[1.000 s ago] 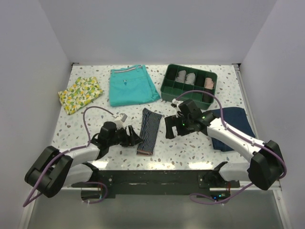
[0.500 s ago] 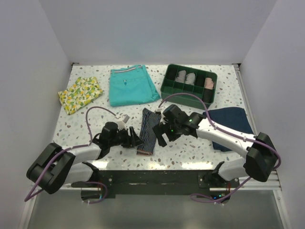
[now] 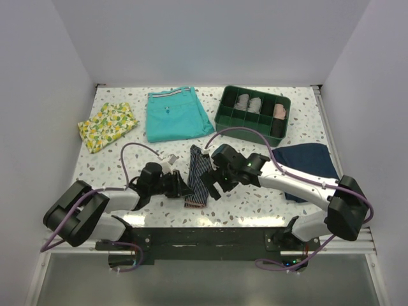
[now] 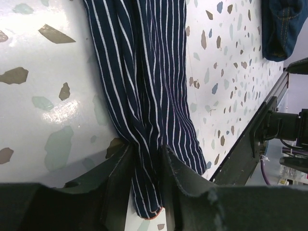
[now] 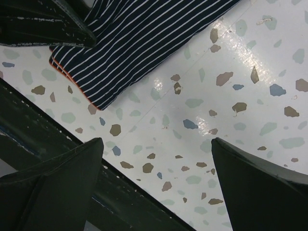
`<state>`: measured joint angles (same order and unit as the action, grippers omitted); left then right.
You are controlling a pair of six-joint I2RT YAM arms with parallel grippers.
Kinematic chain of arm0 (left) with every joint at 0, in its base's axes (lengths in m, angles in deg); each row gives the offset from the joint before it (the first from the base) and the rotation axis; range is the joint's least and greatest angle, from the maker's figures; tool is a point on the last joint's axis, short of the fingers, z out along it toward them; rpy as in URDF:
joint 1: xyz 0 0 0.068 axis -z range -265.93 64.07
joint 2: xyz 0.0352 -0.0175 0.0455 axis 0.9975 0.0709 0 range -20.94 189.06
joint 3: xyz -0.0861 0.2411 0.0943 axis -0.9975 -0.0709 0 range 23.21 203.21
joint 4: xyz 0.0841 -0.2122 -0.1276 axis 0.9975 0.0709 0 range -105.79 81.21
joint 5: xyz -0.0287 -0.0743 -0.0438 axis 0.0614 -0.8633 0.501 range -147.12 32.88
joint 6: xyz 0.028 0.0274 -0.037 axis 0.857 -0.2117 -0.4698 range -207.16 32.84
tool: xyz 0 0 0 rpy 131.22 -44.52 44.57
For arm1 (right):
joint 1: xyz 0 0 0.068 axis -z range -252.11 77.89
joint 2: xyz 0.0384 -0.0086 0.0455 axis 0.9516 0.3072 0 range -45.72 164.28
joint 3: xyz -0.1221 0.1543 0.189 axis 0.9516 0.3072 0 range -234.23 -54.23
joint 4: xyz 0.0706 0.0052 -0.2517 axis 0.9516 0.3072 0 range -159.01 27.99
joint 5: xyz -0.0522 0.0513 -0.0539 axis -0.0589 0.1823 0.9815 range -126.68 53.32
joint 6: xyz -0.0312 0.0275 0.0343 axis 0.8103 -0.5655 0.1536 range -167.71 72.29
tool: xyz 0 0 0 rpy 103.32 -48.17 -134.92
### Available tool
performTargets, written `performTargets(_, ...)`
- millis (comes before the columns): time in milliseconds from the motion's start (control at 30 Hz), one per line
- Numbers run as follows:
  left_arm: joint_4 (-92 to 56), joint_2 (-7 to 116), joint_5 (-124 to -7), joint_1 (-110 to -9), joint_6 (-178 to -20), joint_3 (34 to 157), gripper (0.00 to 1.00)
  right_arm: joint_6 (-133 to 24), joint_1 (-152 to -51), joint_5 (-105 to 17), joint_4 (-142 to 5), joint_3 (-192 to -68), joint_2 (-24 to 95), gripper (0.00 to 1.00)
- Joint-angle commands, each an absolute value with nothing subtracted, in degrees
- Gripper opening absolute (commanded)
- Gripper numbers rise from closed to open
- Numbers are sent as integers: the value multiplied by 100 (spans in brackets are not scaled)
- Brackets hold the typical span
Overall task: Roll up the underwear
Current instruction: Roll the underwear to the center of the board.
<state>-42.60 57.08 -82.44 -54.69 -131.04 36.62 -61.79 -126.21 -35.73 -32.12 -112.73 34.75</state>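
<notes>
Underwear [image 3: 198, 173]: lying as a long, narrow folded strip on the table [image 3: 255, 201], between the two grippers, with its reddish-edged end pointing toward the arm bases.
Left gripper [image 4: 144, 185]: clamping the strip close to that near end. The fingers [image 4: 115, 183] are pressing in from both sides, and the cloth is bunching narrow between them.
Right gripper [image 5: 156, 144]: hanging with its jaws wide apart over bare table just beside the strip's right edge, holding nothing.
Step in hand: by the look of it, the left gripper is securing the near end so a roll can begin there, while the right one is moving in beside the strip to help.
Doing it well: the pinch should be taking in every layer of the fold, not only the top one, or the strip will be opening up as it turns. The first turn wants to be tight and square to the stripes, so the roll is travelling straight up the strip and not coning to one side.
Right gripper's part: probably going to the near end too, to take hold of it beside the left gripper.
Risk: the bunching at the pinch may be twisting the end, and a twisted start would be giving a lopsided roll.
</notes>
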Motion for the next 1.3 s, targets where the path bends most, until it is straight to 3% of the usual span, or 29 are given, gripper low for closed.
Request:
performTargets(0,-2898,6106,-7883,-5385,-12961,3331,34,-5791,-12905,-3492,-3121,-11497,3260,99)
performTargets(133,-2574,6150,-7761,-5385,-12865,3568,19,-5536,-13441,-2994,-3139,-11488,3277,98)
performTargets(367,-2273,6449,-7725,-5385,-12645,3929,7,-5202,-14277,-2255,-3446,-11549,3558,91)
performTargets(633,-2107,6660,-7760,-5385,-12478,4070,6,-4806,-14804,-2104,-3718,-11866,4330,81)
performTargets(1133,-2194,7091,-7971,-5385,-12302,4114,3,-4287,-15015,-1788,-4132,-11848,5096,79)
performTargets(1267,-2194,7091,-7989,-5385,-12294,4122,3,-4279,-15015,-1612,-4211,-11787,5289,69)
